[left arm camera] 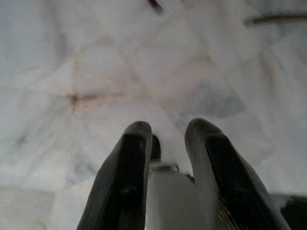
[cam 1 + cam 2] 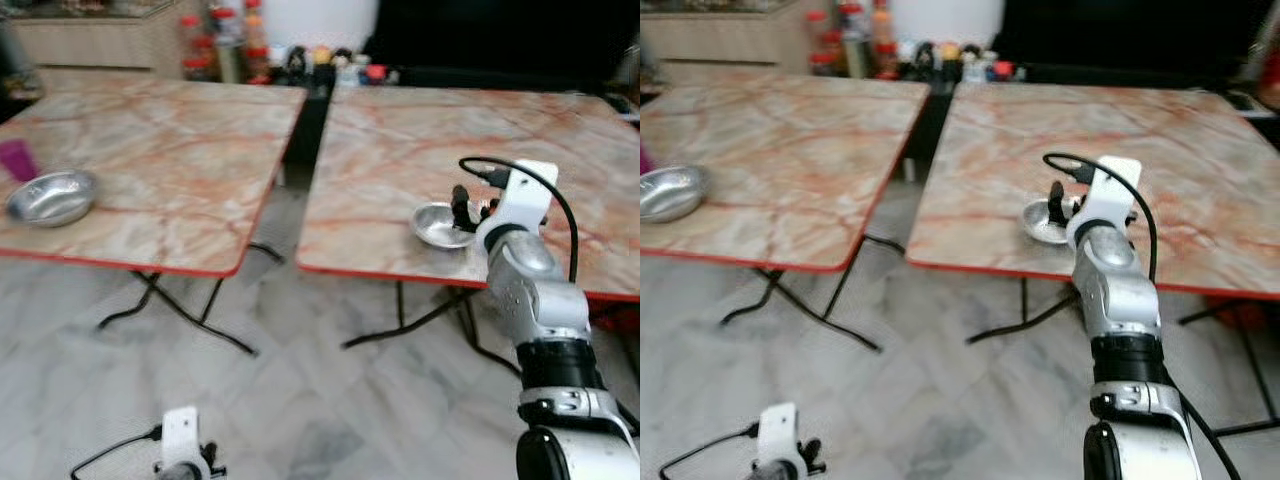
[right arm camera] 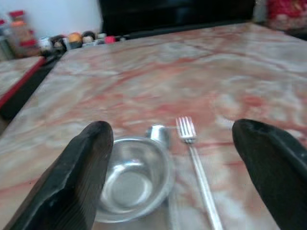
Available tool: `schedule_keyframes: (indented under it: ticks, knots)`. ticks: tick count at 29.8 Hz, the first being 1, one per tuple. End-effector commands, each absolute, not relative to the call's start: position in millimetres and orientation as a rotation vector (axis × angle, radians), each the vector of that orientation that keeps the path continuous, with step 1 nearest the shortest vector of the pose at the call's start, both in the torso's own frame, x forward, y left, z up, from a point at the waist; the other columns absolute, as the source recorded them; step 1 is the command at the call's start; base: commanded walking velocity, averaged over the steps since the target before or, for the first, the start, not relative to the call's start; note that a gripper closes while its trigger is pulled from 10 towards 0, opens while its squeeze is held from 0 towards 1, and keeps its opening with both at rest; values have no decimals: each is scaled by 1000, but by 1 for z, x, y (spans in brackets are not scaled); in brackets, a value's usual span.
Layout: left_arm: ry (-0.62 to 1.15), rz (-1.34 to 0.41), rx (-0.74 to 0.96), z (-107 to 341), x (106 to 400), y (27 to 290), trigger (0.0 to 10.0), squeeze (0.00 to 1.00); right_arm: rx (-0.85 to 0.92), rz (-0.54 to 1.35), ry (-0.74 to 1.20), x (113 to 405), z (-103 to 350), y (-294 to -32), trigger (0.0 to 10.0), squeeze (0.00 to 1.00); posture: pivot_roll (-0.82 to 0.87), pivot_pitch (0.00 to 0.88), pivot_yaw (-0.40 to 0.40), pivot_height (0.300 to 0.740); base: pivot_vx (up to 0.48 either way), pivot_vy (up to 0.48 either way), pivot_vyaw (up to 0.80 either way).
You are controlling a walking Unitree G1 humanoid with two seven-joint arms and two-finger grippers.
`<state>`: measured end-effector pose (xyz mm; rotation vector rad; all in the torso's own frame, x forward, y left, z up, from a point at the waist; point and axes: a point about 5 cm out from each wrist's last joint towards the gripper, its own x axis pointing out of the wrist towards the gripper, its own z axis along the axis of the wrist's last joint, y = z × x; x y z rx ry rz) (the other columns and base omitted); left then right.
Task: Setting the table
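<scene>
Two square marble-patterned counters, red-edged, on black folding legs: right counter (image 2: 420,150), left counter (image 2: 150,150), over a pale veined tile floor (image 2: 330,410). On the left counter, a round steel basin (image 2: 52,197), nothing visible in it. On the right counter, near the front edge, a small shiny steel bowl (image 3: 132,177), likewise holding nothing (spoon (image 3: 158,133) touching its rim, fork (image 3: 197,163) just beside). Right tool (image 3: 177,172) spread wide above the bowl, gripping nothing. Left tool (image 1: 165,163) hung low over the floor, slightly parted, gripping nothing.
</scene>
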<state>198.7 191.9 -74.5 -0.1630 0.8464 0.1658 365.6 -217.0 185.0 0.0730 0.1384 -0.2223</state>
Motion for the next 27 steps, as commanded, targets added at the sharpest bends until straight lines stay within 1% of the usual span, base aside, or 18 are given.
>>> schedule_keyframes:
  ticks: [1, 10, 19, 22, 27]
  knots:
    - [867, 181, -171, -77, 195, 194, 10000, 0, 66, -204, 128, 368, 189, -211, 10000, 0, -100, 75, -18, 740, 315, 0, 0]
    - [873, 185, -169, -77, 194, 197, 10000, 0, 86, -191, 127, 371, 191, -207, 10000, 0, -93, 82, -18, 740, 317, 0, 0]
    - [882, 188, -169, -78, 192, 197, 10000, 0, 26, -118, 133, 370, 188, -198, 10000, 0, -93, 88, -19, 740, 319, 0, 0]
    - [884, 186, -168, -78, 192, 196, 10000, 0, 33, -109, 151, 369, 185, -196, 10000, 0, -90, 90, -16, 740, 321, 0, 498]
    - [885, 186, -166, -78, 192, 197, 10000, 0, 40, -95, 149, 369, 184, -193, 10000, 0, -87, 92, -15, 740, 317, 0, 0]
